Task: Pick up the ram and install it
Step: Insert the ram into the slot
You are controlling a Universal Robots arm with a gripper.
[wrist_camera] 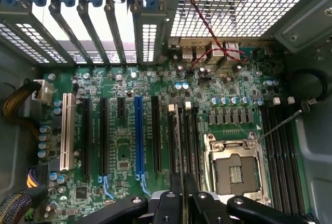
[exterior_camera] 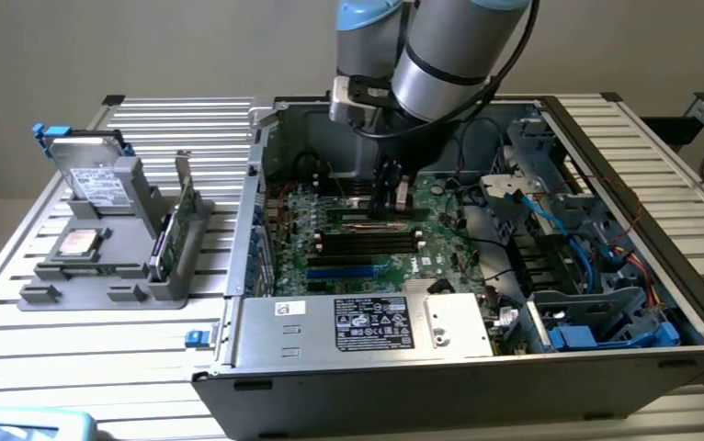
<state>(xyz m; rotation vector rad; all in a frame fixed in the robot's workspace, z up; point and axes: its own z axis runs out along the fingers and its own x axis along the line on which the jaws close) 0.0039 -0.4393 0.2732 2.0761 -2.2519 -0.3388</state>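
Well apart from the square silver processor socket, out toward the exterior view's left and outside the open grey metal computer case, sits a grey plastic parts holder. A thin greenish board stands on edge in it.

Inside the case, the black gripper hangs low over the green motherboard. Its fingers are drawn nearly together on a narrow strip seen edge-on, which I take to be the ram, a long thin circuit-board stick. It lies along the long black memory slots just beside the socket. I can't tell whether it is seated.

I'd worry about the line-up. If the stick is tilted or off its slot, pushing down could jam it or bend the board. A slip sideways would bring it onto the socket's bare contacts. Beyond the socket, toward the exterior view's right, loose blue cables could snag the arm.
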